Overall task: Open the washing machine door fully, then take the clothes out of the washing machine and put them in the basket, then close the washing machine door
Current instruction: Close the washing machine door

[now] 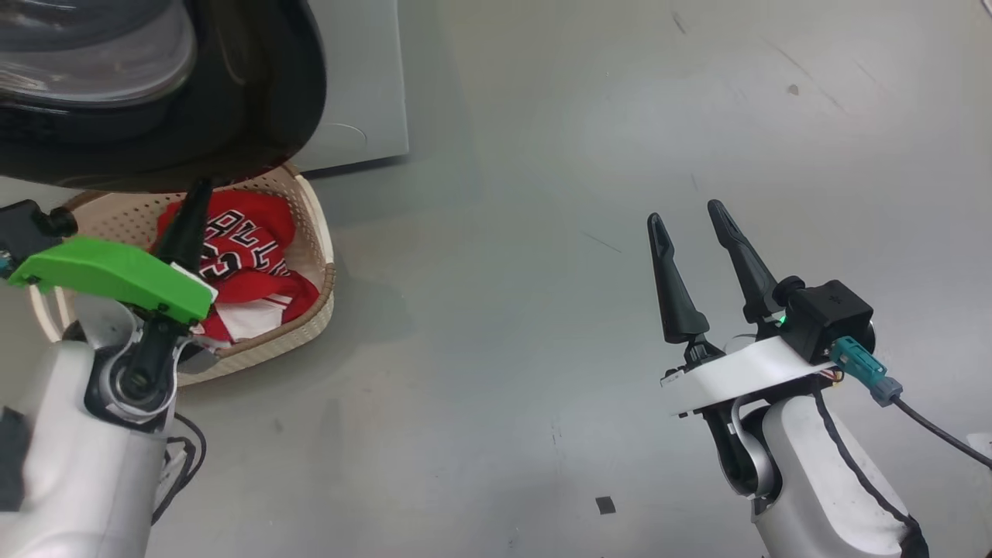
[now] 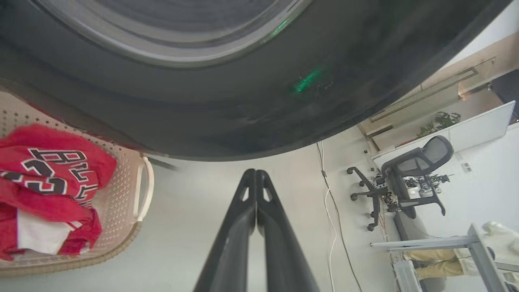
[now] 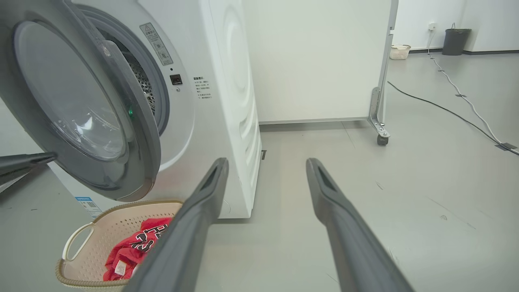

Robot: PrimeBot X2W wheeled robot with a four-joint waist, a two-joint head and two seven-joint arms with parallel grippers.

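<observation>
Pressed shut, the left fingers sit by the glossy black rim of the door; pushing it closed, they may skid off, while the right fingers stand open, empty.

Low washing machine door over basket; open floor alongside.

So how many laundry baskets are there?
2. One basket, holding red clothes, sits beneath the washing machine door; a second basket stands far off by the wall. More may be hidden.
</observation>
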